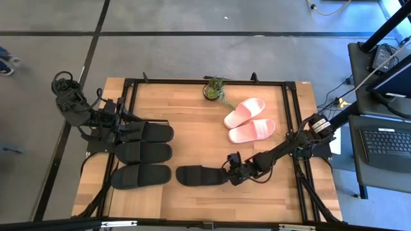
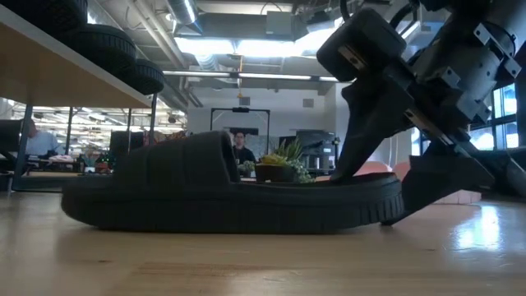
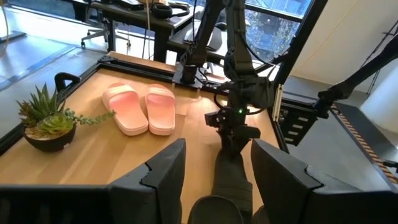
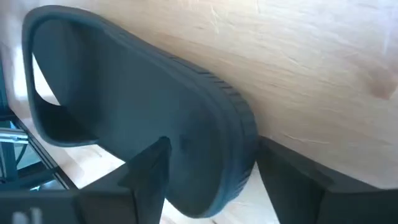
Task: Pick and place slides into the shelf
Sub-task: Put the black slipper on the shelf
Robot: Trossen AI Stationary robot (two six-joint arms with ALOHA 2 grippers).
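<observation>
One black slide and two pink slides (image 1: 250, 120) lie on the desk (image 1: 192, 115), three black slides on the raised shelf. The right gripper (image 1: 226, 172) has its jaws apart astride the heel of one black slide (image 1: 200, 174) (contact unclear). The left gripper (image 1: 122, 133) has its jaws apart beside the other three.

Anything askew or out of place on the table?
Nothing spilled or damaged. One black slide lies alone mid-table, apart from the three black slides by the left gripper; the right gripper straddles its heel. The pink pair and plant sit tidy.
</observation>
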